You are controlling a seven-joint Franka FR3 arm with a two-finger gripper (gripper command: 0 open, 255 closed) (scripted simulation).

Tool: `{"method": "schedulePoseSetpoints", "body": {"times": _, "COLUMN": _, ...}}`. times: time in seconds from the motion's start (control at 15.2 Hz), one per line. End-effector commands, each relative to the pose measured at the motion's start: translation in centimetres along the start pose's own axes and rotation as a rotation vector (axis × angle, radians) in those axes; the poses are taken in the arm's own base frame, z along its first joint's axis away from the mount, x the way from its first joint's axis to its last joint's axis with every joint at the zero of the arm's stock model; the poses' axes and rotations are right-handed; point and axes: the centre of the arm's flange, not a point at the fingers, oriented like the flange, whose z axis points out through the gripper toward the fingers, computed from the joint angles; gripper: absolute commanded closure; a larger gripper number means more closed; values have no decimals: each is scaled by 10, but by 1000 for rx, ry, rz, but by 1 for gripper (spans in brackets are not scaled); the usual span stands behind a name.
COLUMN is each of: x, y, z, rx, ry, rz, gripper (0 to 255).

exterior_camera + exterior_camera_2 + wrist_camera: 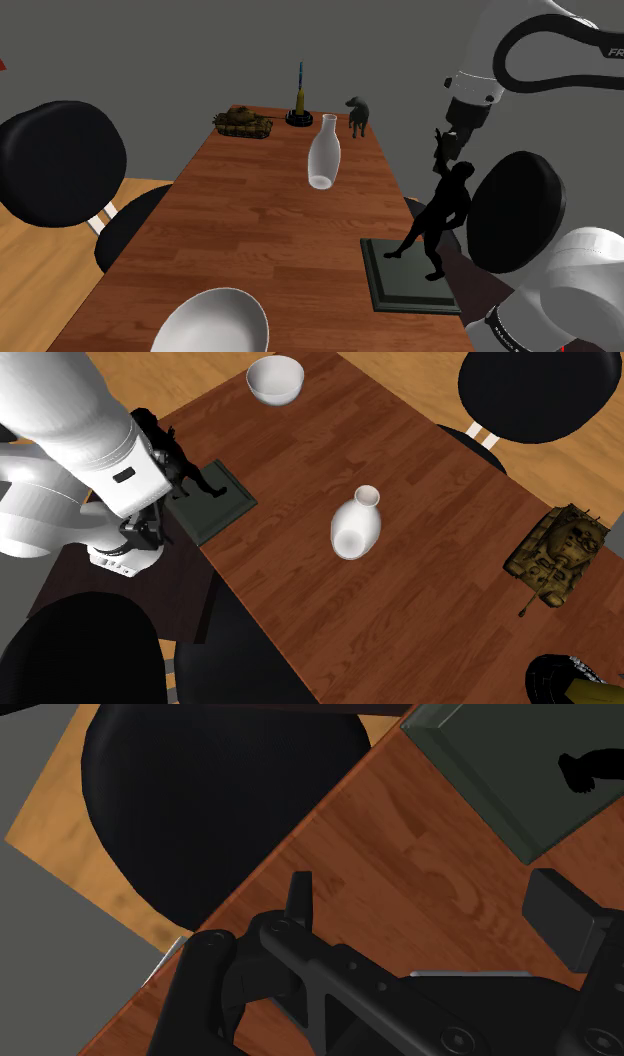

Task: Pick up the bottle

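The long wooden counter (250,230) has bare wood around its middle. The white arm (540,40) bends over the shoulder view's right edge, beside a black figurine (445,205). The white bottle (323,155) stands upright mid-counter, apart. The pincer (432,904) is spread wide, empty.

A room in a home is indicated, most likely a dining room. A long wooden desk (260,230) is set on a wooden floor (40,280) before a plain grey wall (150,50), and black round chairs (60,165) are drawn up along its long edges. Household ornaments are ranged at the far edge: a model tank (243,123) and a dog figurine (358,115). A black statuette (440,215) on a dark base is placed at one long edge, a white bowl (212,322) at the near edge, and a white bottle (324,153) is stood beyond them both.
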Motion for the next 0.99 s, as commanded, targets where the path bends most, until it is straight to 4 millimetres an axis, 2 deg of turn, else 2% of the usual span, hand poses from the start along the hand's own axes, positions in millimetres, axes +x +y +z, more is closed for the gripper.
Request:
{"method": "schedulePoseSetpoints", "body": {"times": 0.0, "x": 0, "y": 0, "z": 0, "rx": 0, "ry": 0, "rz": 0, "gripper": 0}}
{"method": "schedulePoseSetpoints", "body": {"times": 0.92, "x": 188, "y": -29, "z": -24, "rx": 11, "ry": -49, "rz": 23, "gripper": 0}}
